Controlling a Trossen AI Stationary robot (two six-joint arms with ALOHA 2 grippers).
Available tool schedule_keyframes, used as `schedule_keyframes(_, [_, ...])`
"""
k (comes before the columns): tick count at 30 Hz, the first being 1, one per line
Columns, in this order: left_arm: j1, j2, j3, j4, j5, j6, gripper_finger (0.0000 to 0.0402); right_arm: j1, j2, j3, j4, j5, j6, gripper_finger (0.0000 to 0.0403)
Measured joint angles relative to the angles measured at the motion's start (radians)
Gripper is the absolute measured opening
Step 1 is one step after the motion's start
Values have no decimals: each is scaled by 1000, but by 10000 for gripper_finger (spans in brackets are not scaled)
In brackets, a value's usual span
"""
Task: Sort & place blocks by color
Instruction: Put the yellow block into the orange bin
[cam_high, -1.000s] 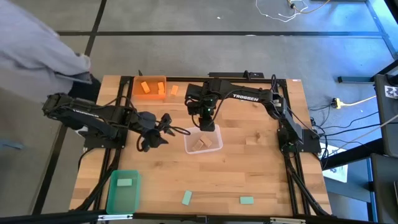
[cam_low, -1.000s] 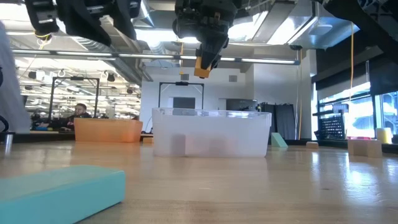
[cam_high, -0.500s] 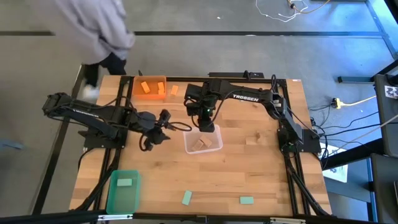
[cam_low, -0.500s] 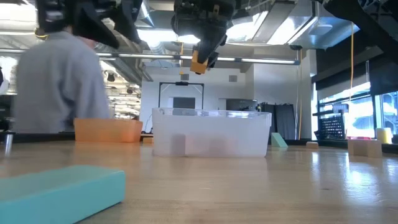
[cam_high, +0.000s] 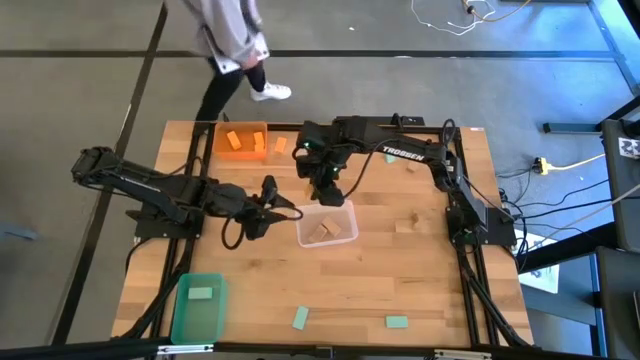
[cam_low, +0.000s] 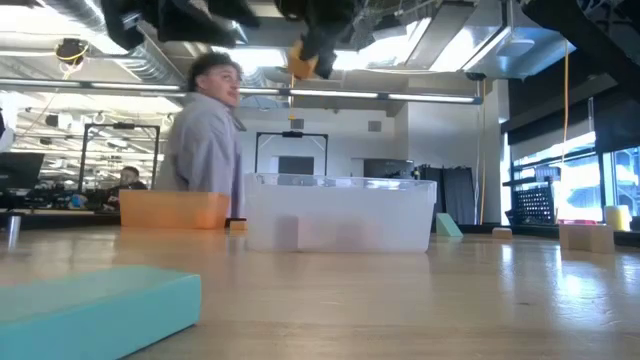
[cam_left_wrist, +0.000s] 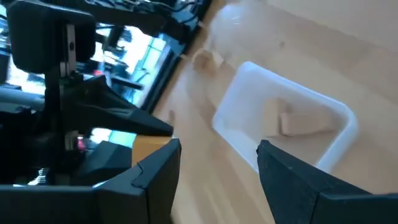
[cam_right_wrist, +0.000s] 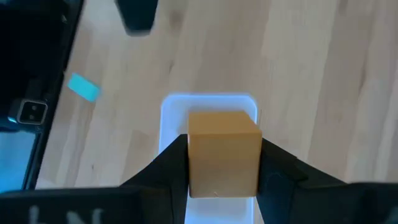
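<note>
Wooden desk (cam_high: 420, 270) carried three bins; a person (cam_high: 232, 35) walked past its far edge. Right gripper (cam_right_wrist: 224, 163), raised above the clear plastic bin (cam_high: 345, 213) near desk centre, pinched a small orange wooden block (cam_right_wrist: 224, 152) between its jaws. Orange plastic bin (cam_high: 241, 141) sat by the far edge. Left gripper (cam_left_wrist: 217, 165) hung just beside the clear bin, jaws spread, holding nothing. Risk: release there would drop orange among the tan blocks (cam_high: 323, 232); the arms stood close enough to clash.
</note>
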Motion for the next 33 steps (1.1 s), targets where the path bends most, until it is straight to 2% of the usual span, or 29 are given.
schedule_keyframes(3, [-18,2,0,22,-50,26,201,0,-18,-14,16,-41,-1,132])
schedule_keyframes(14, [-15,47,0,173,-70,139,201,15,-20,-16,46,-45,-23,132])
schedule_keyframes(22, [22,132,-1,263,-110,145,201,20,-20,-16,45,-42,-24,132])
schedule_keyframes(27, [25,138,-1,290,-123,158,201,20,-20,-17,41,-43,-49,132])
schedule_keyframes(33, [25,138,-1,307,-184,158,201,20,-20,-17,41,-47,-53,132])
